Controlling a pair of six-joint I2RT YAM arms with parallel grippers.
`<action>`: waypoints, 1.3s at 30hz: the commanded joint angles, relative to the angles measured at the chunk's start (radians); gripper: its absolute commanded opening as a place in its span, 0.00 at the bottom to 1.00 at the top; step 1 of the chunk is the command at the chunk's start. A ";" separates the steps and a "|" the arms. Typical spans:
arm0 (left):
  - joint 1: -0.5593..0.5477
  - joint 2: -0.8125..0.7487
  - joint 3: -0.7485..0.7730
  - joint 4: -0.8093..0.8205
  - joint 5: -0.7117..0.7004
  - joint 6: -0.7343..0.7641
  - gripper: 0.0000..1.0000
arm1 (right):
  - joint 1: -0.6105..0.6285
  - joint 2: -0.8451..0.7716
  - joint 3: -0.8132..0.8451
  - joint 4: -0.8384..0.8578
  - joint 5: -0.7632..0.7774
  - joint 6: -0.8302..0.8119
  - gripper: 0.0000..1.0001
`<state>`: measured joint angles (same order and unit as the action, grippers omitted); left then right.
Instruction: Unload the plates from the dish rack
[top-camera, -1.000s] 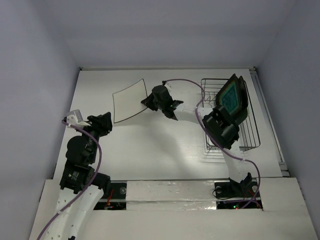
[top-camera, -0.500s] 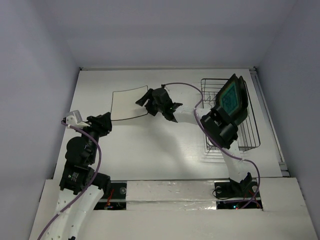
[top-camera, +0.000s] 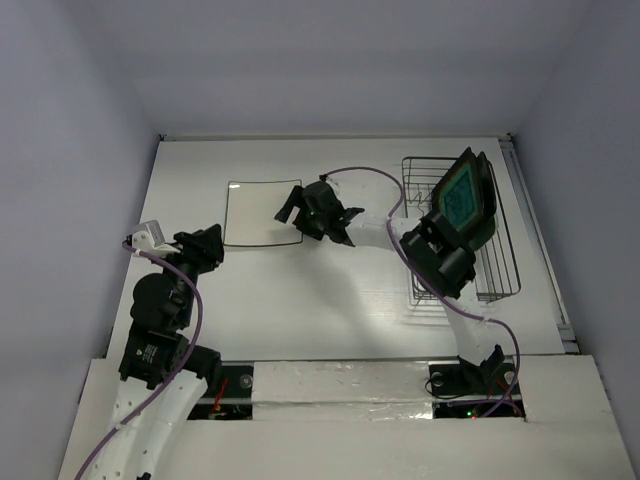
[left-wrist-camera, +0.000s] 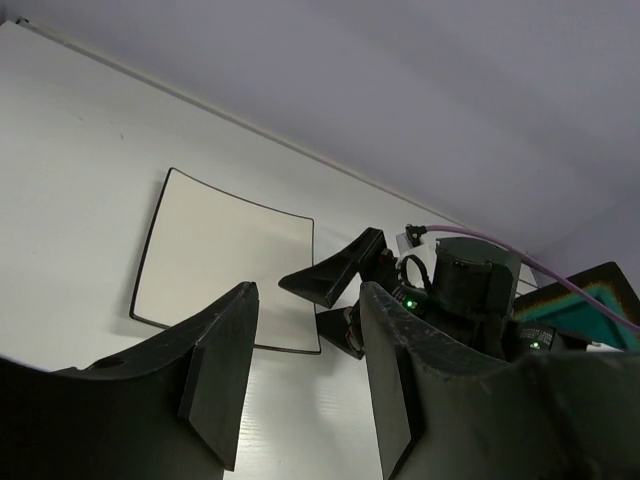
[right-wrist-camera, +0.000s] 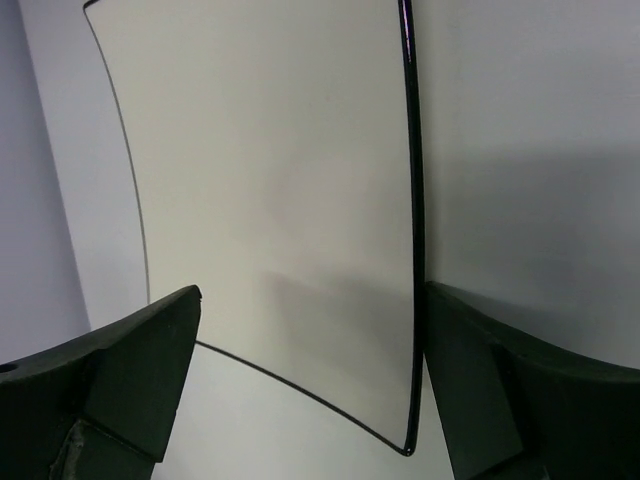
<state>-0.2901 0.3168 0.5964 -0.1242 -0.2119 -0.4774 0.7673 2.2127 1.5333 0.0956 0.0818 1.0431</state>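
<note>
A white square plate (top-camera: 258, 213) with a thin dark rim lies flat on the table at the back left. My right gripper (top-camera: 288, 204) stands open at its right edge, its jaws wide on either side of the plate's (right-wrist-camera: 270, 180) near corner without gripping it. The right gripper (right-wrist-camera: 310, 335) holds nothing. A dark-rimmed plate with a teal centre (top-camera: 461, 196) stands upright in the wire dish rack (top-camera: 503, 270) at the right. My left gripper (top-camera: 205, 250) hovers near the left, open and empty, with the white plate (left-wrist-camera: 225, 255) beyond its fingers (left-wrist-camera: 222, 370).
The right arm (top-camera: 440, 255) reaches from its base across the front of the rack toward the middle of the table. A purple cable (top-camera: 365, 170) loops above it. Walls close in the table at the back and both sides.
The right gripper lowered the tilted white plate flat onto the table, then opened and let it go. The left arm has not moved.
</note>
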 joint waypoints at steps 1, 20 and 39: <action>0.006 -0.005 -0.001 0.043 0.005 -0.001 0.42 | 0.006 -0.033 0.047 -0.130 0.073 -0.101 0.94; 0.006 -0.033 -0.003 0.044 0.005 0.002 0.04 | -0.111 -0.944 -0.410 -0.427 0.549 -0.438 0.00; -0.012 -0.031 0.000 0.038 0.005 0.002 0.34 | -0.577 -1.178 -0.424 -0.643 0.369 -0.669 0.53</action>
<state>-0.2955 0.2836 0.5964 -0.1246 -0.2111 -0.4805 0.1963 1.0012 1.0977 -0.5476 0.5125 0.4232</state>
